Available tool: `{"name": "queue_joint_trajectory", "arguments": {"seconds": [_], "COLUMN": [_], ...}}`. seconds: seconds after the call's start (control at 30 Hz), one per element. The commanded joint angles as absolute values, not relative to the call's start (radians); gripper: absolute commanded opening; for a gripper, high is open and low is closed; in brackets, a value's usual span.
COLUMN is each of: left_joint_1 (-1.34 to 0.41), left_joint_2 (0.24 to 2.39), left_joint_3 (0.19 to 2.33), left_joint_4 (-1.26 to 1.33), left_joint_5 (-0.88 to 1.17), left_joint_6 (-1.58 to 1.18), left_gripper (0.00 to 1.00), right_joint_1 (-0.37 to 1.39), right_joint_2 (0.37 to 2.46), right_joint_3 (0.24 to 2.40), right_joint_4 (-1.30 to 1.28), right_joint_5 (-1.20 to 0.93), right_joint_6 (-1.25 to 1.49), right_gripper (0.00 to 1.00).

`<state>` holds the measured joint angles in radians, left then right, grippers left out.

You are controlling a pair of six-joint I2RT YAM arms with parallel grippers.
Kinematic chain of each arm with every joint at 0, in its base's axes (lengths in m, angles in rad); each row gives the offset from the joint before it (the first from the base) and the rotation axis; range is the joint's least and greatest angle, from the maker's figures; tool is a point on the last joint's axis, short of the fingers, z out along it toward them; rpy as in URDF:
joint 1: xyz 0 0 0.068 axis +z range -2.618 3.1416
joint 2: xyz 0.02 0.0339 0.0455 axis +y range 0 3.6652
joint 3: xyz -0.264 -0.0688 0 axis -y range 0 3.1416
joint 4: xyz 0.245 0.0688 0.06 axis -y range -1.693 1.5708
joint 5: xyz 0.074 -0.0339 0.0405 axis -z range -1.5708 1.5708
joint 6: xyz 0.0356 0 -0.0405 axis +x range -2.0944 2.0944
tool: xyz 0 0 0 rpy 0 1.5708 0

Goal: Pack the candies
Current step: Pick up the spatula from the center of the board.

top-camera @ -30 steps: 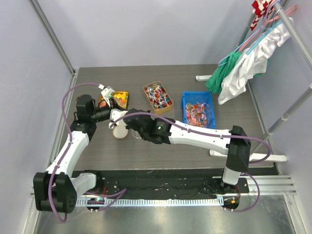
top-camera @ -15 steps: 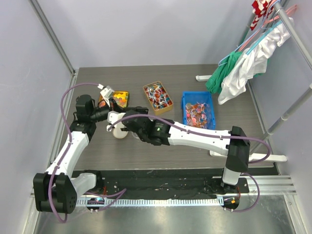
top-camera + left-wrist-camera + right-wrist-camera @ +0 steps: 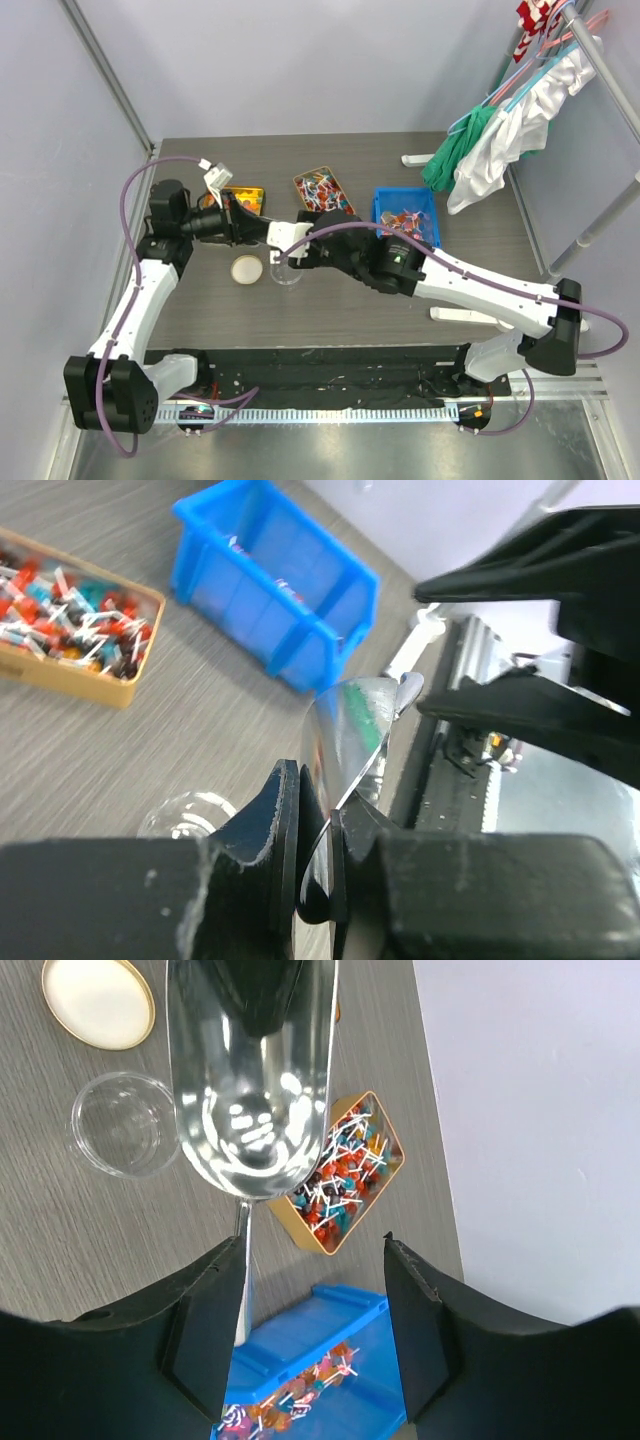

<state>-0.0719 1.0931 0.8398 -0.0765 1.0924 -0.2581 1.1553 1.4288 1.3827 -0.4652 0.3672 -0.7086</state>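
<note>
The candies lie in a gold tin (image 3: 323,190) (image 3: 340,1175) (image 3: 70,620) and in a blue bin (image 3: 408,222) (image 3: 320,1380) (image 3: 280,590). A shiny metal scoop (image 3: 250,1070) (image 3: 355,725) hangs above the table. My left gripper (image 3: 250,225) (image 3: 318,800) is shut on the rim of its bowl. My right gripper (image 3: 290,250) (image 3: 315,1260) stands open around the scoop's handle (image 3: 243,1260), which runs close beside its left finger; contact is unclear. A clear cup (image 3: 285,272) (image 3: 125,1123) stands below the scoop.
A round cream lid (image 3: 246,269) (image 3: 98,1000) lies left of the cup. A second tin (image 3: 243,198) sits behind the left gripper. A white bar (image 3: 500,320) lies at the right front, and clothes (image 3: 490,150) hang on a rack at the far right.
My right gripper has opened and its arm has swung right. The left gripper has shut on the scoop and lifted slightly. The cup and lid now show.
</note>
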Motion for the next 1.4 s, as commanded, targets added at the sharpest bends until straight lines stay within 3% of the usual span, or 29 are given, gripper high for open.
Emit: {"name": "queue_joint_trajectory", "arguments": {"seconds": [0.0, 0.27, 1.1, 1.3, 1.37], "left_joint_1": [-0.072, -0.072, -0.072, -0.072, -0.072], "left_joint_2": [1.134, 1.166, 1.160, 1.163, 1.166], "left_joint_3": [0.951, 0.973, 0.910, 0.902, 0.899], "left_joint_4": [-0.144, -0.153, -0.149, -0.147, -0.147], "left_joint_5": [1.216, 1.275, 1.246, 1.229, 1.221], "left_joint_6": [-0.288, -0.311, -0.272, -0.262, -0.259], "left_gripper": [0.00, 0.00, 0.00, 0.00, 0.00], "right_joint_1": [1.137, 1.137, 1.181, 1.186, 1.190], "right_joint_2": [1.381, 1.378, 1.447, 1.431, 1.430], "right_joint_3": [1.339, 1.322, 1.362, 1.359, 1.362], "right_joint_4": [-0.454, -0.397, -0.239, -0.244, -0.258], "right_joint_5": [0.265, 0.288, 0.437, 0.434, 0.425], "right_joint_6": [-0.699, -0.698, -0.706, -0.704, -0.703], "right_gripper": [0.61, 0.59, 0.35, 0.19, 0.18]}}
